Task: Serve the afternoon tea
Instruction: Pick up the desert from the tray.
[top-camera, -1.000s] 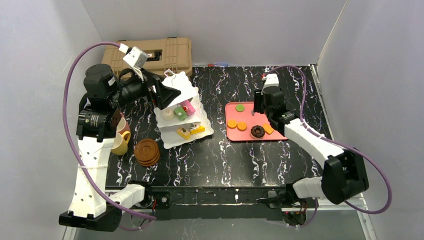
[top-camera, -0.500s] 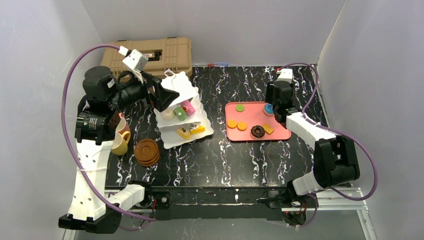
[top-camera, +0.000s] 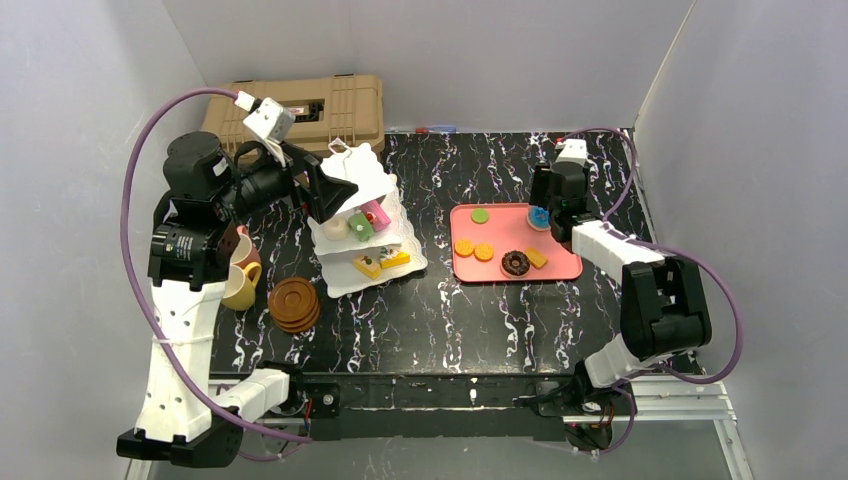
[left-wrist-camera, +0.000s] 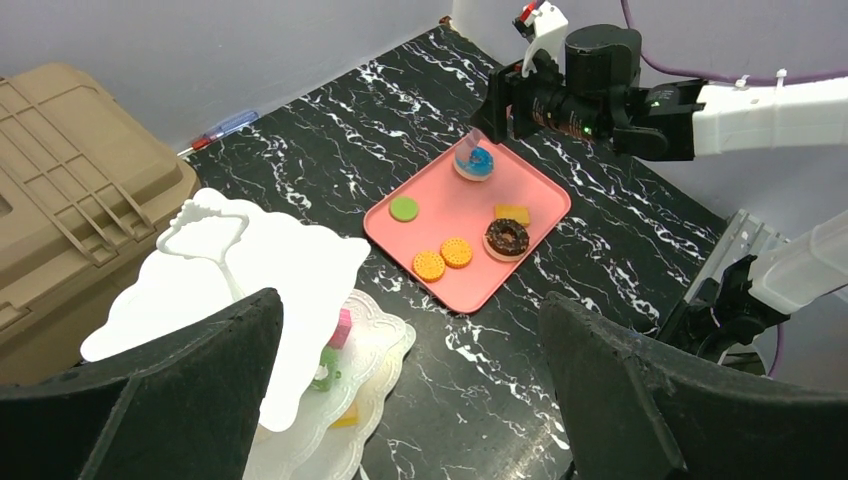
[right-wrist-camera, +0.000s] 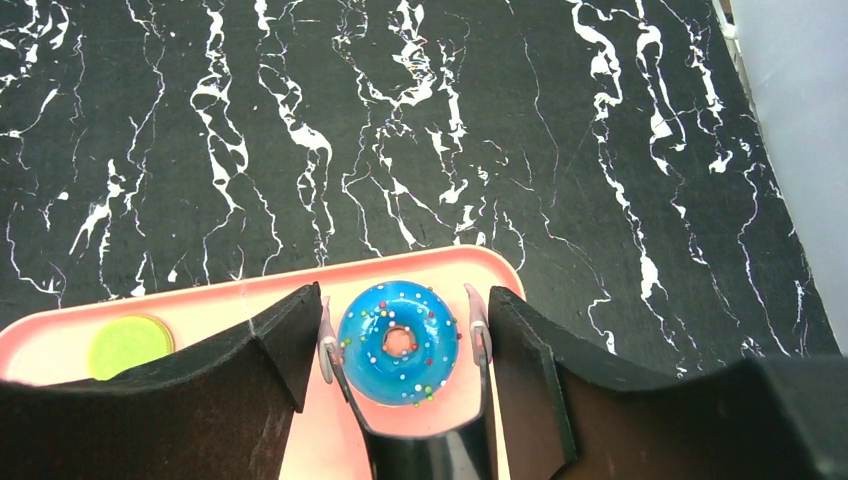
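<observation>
Although the stand (top-camera: 370, 170) holds some pastries (top-camera: 376, 214), 6 lie on the tray (top-camera: 505, 230); my right gripper (right-wrist-camera: 404, 297) straddles the blue doughnut (right-wrist-camera: 398, 342) unclosed, my left gripper (left-wrist-camera: 410, 303) gapes empty.

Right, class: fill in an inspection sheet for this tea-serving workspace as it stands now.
Surface: black marbled table, no spills seen.
Job's things: tiered stand holding pastries; blue donut, chocolate donut and biscuits on pink tray; cups and saucers at the table's left.
Clutter: tan case; pen at far edge.
Grippers: left gripper open near the stand's top; right gripper open, straddling the blue donut.
Cables: purple cables loop from both arms.
Surroundings: plain pale walls; nothing else seen.
</observation>
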